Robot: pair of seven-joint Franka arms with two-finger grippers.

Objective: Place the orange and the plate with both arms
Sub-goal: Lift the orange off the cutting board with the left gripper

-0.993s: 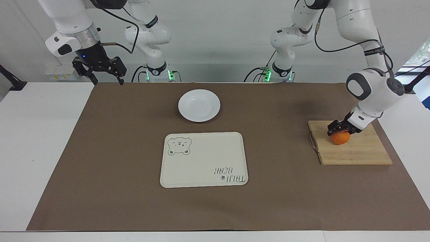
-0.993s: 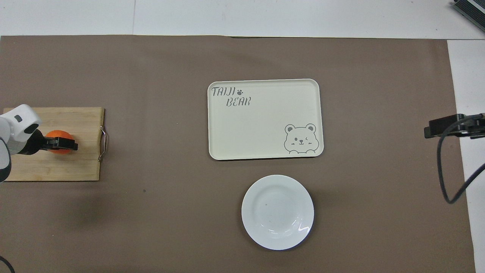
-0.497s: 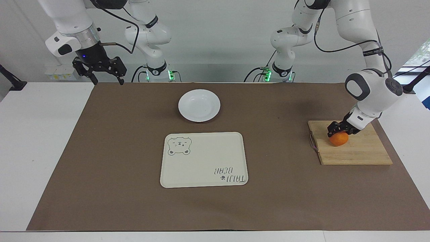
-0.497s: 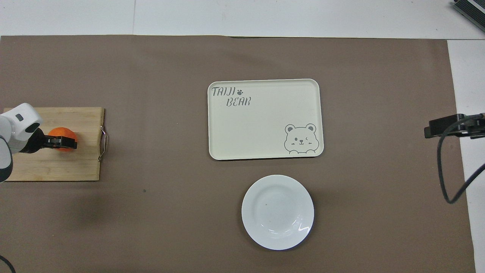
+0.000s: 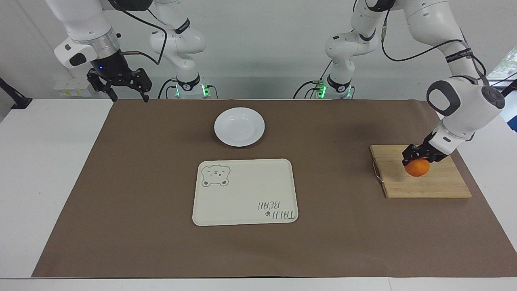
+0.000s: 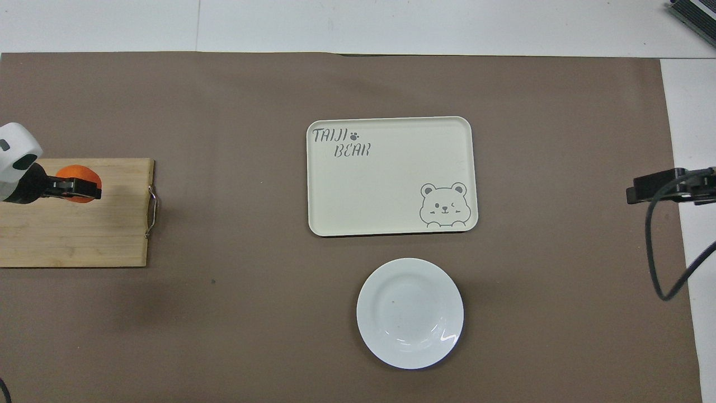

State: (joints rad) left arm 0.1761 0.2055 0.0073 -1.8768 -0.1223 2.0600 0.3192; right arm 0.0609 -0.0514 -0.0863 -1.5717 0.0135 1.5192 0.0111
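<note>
Left gripper (image 5: 420,158) clamped on the orange (image 5: 417,167), just over the cutting board (image 5: 424,186) at the left arm's end of the table, likely to carry it off. Plate (image 5: 239,126) sits on the mat near the robots' edge, tray (image 5: 244,192) beside it. Right gripper (image 5: 120,85) waits spread wide over the mat's edge.

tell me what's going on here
The left gripper is shut on the orange and holds it over the wooden board at the left arm's end of the table. The right gripper waits open in the air over the mat's edge at the right arm's end. The white plate sits bare on the mat, nearer to the robots than the bear tray, which is also bare.
</note>
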